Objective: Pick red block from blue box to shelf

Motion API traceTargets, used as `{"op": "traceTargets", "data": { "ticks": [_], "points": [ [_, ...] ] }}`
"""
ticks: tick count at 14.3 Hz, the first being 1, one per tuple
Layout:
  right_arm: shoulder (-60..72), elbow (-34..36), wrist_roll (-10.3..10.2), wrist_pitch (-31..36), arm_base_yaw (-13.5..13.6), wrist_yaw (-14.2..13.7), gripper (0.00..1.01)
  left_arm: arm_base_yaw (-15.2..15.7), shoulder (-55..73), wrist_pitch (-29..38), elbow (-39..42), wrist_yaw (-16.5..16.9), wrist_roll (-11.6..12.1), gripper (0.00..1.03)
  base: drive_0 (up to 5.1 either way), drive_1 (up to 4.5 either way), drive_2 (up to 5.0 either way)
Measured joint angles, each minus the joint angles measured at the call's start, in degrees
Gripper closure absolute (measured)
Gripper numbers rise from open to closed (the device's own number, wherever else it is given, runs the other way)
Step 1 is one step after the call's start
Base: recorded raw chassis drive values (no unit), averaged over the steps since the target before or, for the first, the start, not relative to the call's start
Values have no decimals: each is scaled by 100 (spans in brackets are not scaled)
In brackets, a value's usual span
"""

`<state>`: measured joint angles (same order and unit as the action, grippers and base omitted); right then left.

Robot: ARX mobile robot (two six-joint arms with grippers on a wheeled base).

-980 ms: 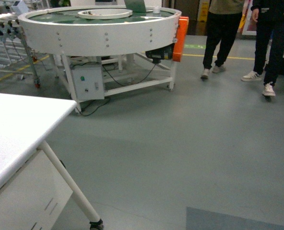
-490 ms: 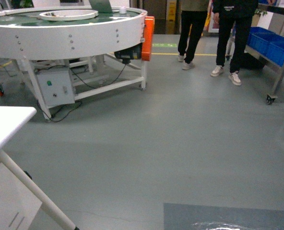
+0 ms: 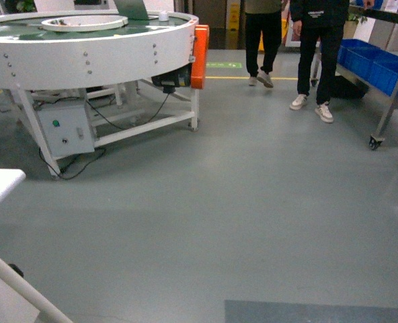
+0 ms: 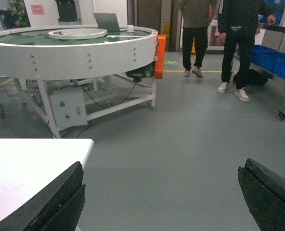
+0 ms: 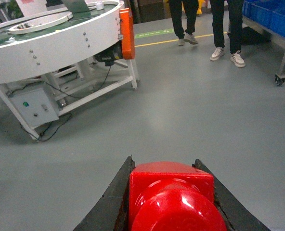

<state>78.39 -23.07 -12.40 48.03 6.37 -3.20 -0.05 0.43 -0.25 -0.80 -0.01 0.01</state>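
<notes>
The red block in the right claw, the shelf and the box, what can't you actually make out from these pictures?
- Red block, right wrist view: its lower part is cut off by the bottom edge; the claw fingers cover its sides.
- Shelf, head view: cut off by the right edge; only an upright, a caster and blue crates show.
- Blue box: only partly in view.
- Left claw, left wrist view: only the fingertips show, spread apart.

Your head camera looks forward and down over the grey floor (image 3: 253, 202). Both wrist cameras sit low, facing forward too. All three see the round white table (image 3: 85, 47) and two people's legs (image 3: 313, 60).
</notes>
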Motion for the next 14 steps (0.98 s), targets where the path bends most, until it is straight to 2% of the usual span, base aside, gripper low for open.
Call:
{"op": "traceTargets", "data": {
  "ticks": [14],
  "points": [
    [2,2,0,9,0,0,74,0,0,17,0,-9,0,5,-10,422,-441]
  ]
}}
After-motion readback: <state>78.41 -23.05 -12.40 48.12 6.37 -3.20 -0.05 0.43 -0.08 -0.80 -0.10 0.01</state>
